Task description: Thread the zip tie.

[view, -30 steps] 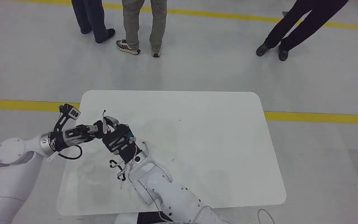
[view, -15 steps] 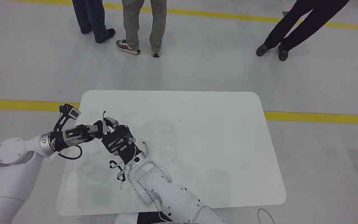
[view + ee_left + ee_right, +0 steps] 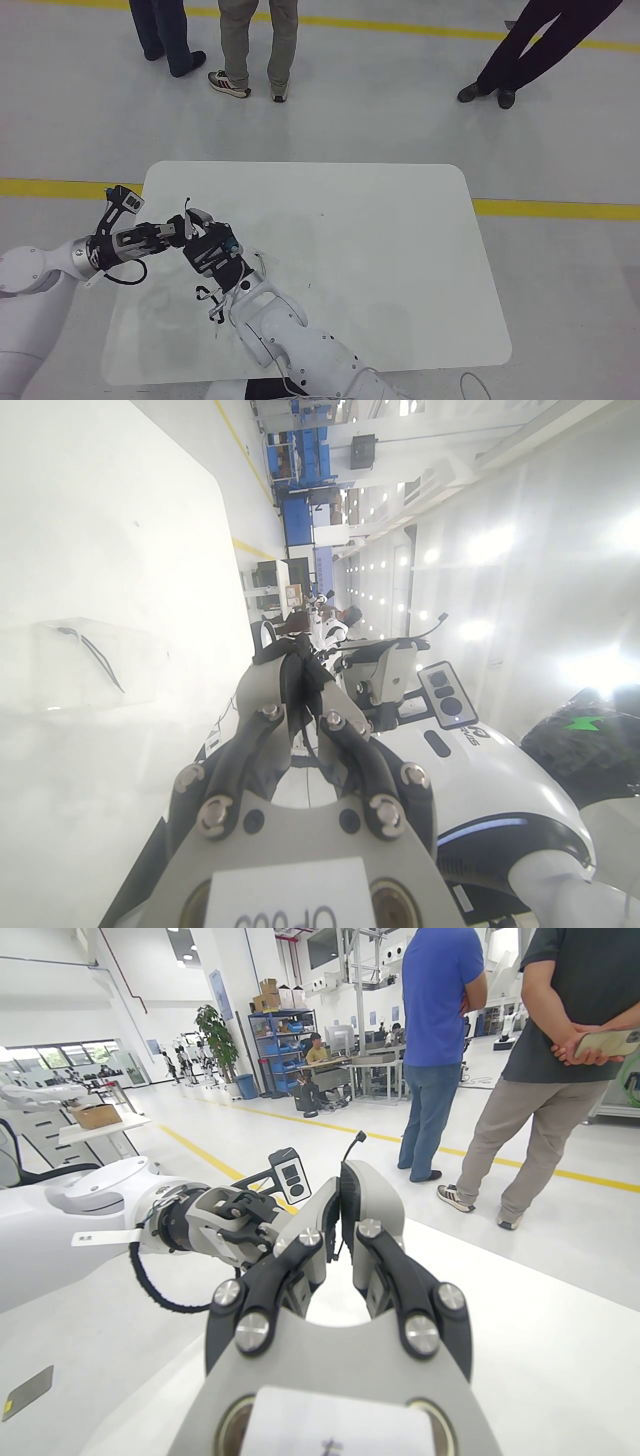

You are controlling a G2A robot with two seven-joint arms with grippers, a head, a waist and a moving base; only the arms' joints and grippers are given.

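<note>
Thin black plastic zip tie (image 3: 351,1151) stands upright in the right gripper (image 3: 341,1180), whose fingers are pressed together on the strap. A small blocky end, likely the head, pokes out at 12 o'clock above the fingertips. A short run of strap hangs out at 6 o'clock below the pads. The tie is in the air over the white tabletop (image 3: 380,260), toward the tabletop's 9 o'clock side. The left gripper (image 3: 298,662) sits just beside it, at 9 o'clock of the right gripper in the top view. Its fingers are closed together with something black between them; pad or strap, cannot tell.

Risks, as I judge them:
- The strap looks thin and springy, so the free end may bow off line as the grippers close in, and the tip misses the head slot.
- The pinch is on a narrow strap, so a sideways push could twist it in the pads or pull it out and drop it to the tabletop.
- The grippers are nearly touching, so a small misalignment could knock the fingers together.
- Which way the head faces is too small to tell; the wrong face would block threading.

Views:
- The right wrist view gives the pinch and the blocky end clearly.
- The top view reduces the tie to a hairline (image 3: 185,207) but places both grippers over the tabletop.
- The left wrist view adds a clear plastic container (image 3: 80,660) on the tabletop with more black ties inside, and shows the tie's end (image 3: 434,626) sticking out past the right gripper.
</note>
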